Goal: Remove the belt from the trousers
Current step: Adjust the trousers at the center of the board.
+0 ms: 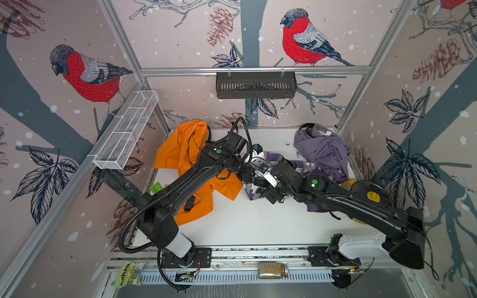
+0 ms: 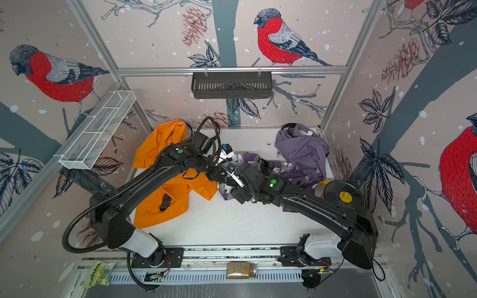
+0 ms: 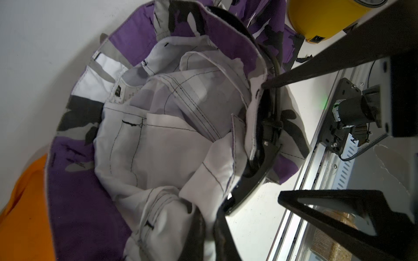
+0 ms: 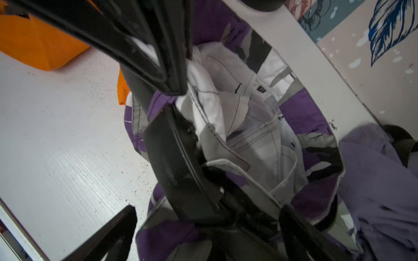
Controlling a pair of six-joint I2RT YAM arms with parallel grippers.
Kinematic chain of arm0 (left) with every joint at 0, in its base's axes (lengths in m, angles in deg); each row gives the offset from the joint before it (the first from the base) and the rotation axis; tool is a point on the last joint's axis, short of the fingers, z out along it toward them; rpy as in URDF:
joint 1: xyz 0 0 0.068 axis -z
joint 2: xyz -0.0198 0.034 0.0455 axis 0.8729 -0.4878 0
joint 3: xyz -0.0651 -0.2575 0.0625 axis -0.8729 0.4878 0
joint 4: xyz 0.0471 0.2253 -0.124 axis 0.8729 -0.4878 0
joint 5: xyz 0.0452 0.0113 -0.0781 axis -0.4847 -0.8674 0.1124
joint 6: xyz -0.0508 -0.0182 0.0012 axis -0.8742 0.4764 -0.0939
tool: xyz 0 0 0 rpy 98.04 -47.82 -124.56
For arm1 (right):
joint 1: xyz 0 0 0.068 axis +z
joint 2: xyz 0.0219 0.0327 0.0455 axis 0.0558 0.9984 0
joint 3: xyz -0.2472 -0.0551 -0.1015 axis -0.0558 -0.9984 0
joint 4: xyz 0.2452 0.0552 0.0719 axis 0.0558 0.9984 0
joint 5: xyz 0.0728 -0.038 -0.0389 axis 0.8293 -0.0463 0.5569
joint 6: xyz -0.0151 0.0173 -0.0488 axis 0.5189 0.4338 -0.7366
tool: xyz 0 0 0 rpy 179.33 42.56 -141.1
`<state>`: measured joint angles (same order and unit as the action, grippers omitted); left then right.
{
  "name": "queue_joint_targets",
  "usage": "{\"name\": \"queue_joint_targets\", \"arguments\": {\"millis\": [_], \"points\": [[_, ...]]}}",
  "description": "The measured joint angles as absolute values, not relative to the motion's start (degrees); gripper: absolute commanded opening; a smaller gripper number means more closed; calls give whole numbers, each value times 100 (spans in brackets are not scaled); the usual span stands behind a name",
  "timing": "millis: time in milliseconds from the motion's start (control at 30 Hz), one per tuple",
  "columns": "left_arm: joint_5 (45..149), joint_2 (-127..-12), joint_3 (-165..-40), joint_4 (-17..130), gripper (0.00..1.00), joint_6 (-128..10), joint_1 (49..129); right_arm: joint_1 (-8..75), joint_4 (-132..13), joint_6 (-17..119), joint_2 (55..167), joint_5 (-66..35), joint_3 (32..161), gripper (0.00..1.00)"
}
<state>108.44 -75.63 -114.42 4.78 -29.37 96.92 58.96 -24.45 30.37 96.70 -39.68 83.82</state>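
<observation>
The trousers (image 1: 251, 192), purple camouflage, lie bunched mid-bench (image 1: 245, 227) with the waist pulled open. The belt (image 4: 178, 162) is not out: a black band follows the outside of the waistband, and its broad stiff end sits at the open front. The step in hand looks like taking hold of that end. The left gripper (image 4: 174, 85) is closed tight at the waistband edge, just beside the belt end. It seems to pinch the cloth and steady the waist, though I cannot tell whether the belt is caught in the pinch too. The right gripper (image 3: 271, 140) stands wide, its fingers (image 3: 339, 56) either side of the belt end, holding nothing. Whether the buckle is undone is hidden in the black tangle there. As I judge it, the next move calls for the right gripper to close on the belt end alone. It should then draw the belt along the waistband while the left anchors the trousers; a pull across the band would likely drag the whole garment. As for writing, a small dark tab (image 3: 118, 91) inside the waistband seems to read XS. The white label (image 3: 132, 95) beside it is too fine to read. A snack bag (image 1: 129, 273) in front of the bench carries lettering like "Himalaya", and the jar (image 1: 272, 271) nearby shows no label.
</observation>
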Motion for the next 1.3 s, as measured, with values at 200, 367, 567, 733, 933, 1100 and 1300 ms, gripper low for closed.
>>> {"name": "queue_joint_targets", "arguments": {"millis": [200, 367, 567, 733, 933, 1100, 1300], "points": [[10861, -7368, -11523, 268, 0, -2819, 9692, 5853, -3254, 2150, 9641, -3612, 8004, 99], [10960, -6944, -11376, 271, 0, -2740, 9688, 5903, -4227, 1509, 9536, -3686, 7442, 92], [11134, -6632, -11182, 472, 0, -2718, 9646, 5907, -4865, 943, 9484, -3831, 7285, 40], [11047, -6577, -11081, 717, 21, -2732, 9570, 5888, -4662, 830, 9497, -3765, 7447, 8], [10562, -6016, -11011, 1200, 93, -3156, 9476, 5582, -4275, 1199, 9412, -3553, 7703, 3], [9388, -4778, -10480, 2124, 99, -3457, 9456, 5079, -3940, 1621, 9169, -3269, 7877, 2], [8765, -4258, -9881, 2797, 99, -3846, 9436, 4631, -3571, 2065, 8957, -2511, 8172, 2]]}}
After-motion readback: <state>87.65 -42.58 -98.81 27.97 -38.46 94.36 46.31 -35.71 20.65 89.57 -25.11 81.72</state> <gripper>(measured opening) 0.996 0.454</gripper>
